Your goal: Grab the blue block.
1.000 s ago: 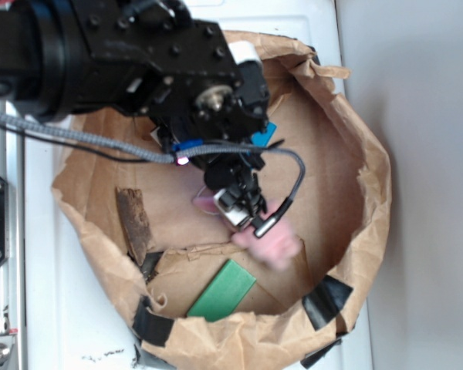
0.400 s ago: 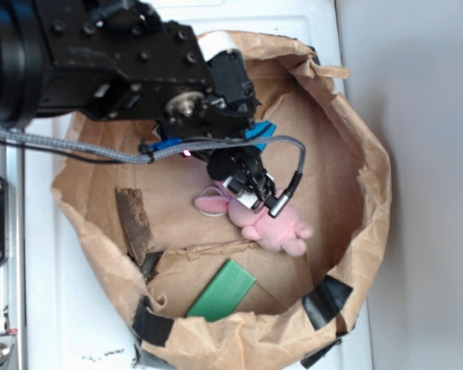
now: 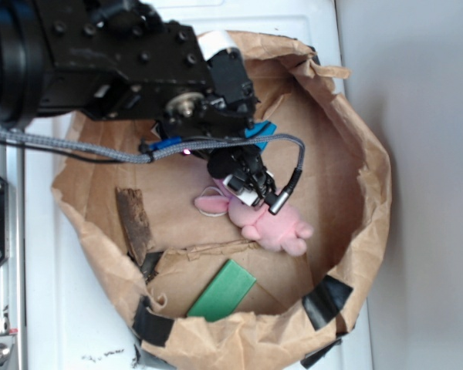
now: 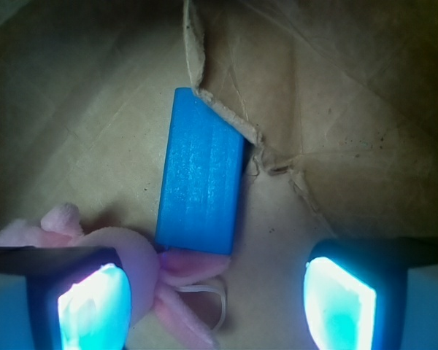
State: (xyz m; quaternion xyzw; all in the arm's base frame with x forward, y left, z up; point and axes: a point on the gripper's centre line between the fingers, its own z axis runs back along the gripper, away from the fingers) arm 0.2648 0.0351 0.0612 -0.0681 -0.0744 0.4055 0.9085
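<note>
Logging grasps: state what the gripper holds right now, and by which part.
Nothing. The gripper is open, with nothing held between its pads. The blue block lies free ahead, and the pink bunny sits beside the left pad.

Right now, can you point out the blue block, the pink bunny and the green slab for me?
Blue block point(image 4: 201, 175): wrist view, middle of its flat top face.
Pink bunny point(image 3: 276, 229): exterior view, middle of its body.
Green slab point(image 3: 223, 290): exterior view, middle of its top face.
</note>
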